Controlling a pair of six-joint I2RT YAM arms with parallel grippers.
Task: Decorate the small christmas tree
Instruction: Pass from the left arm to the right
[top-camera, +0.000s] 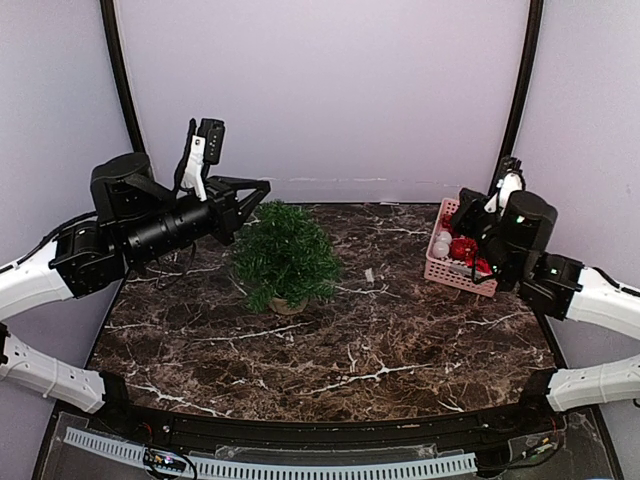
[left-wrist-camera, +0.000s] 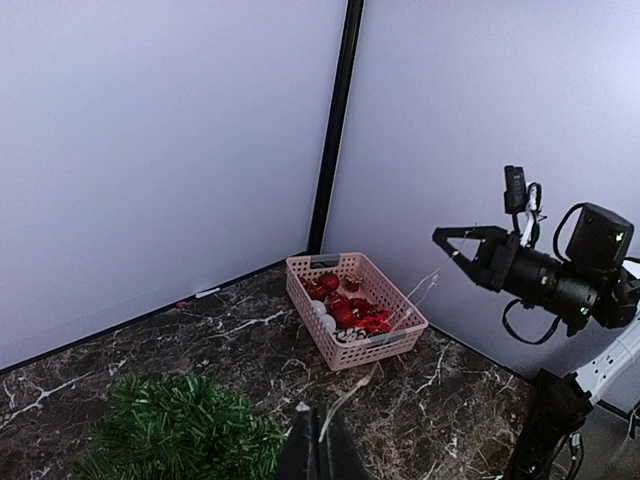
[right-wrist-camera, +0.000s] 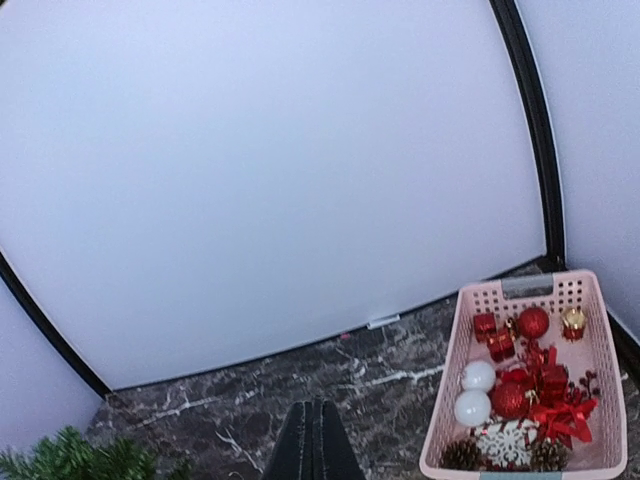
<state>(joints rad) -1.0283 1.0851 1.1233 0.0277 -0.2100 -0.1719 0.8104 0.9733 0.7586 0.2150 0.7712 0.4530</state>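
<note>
"What's furthest left?"

"The left gripper (top-camera: 263, 188), fingers pinched together, raised just beside the top of the small christmas tree (top-camera: 285, 255)."

"Where does the tree stand?"

"Upright on the dark marble table (top-camera: 350, 350), left of centre."

"And to the right?"

"A pink basket (top-camera: 458, 277) of red and white ornaments (right-wrist-camera: 512, 398) sits near the far right edge. The right gripper (right-wrist-camera: 314, 425), fingers also together, is raised beside it."

No words, numbers or signs could be read in any of the views. A small white strip (right-wrist-camera: 383, 321) lay on the bench (right-wrist-camera: 250, 400) by the back wall. It was too small to tell if anything was written on it.
</note>
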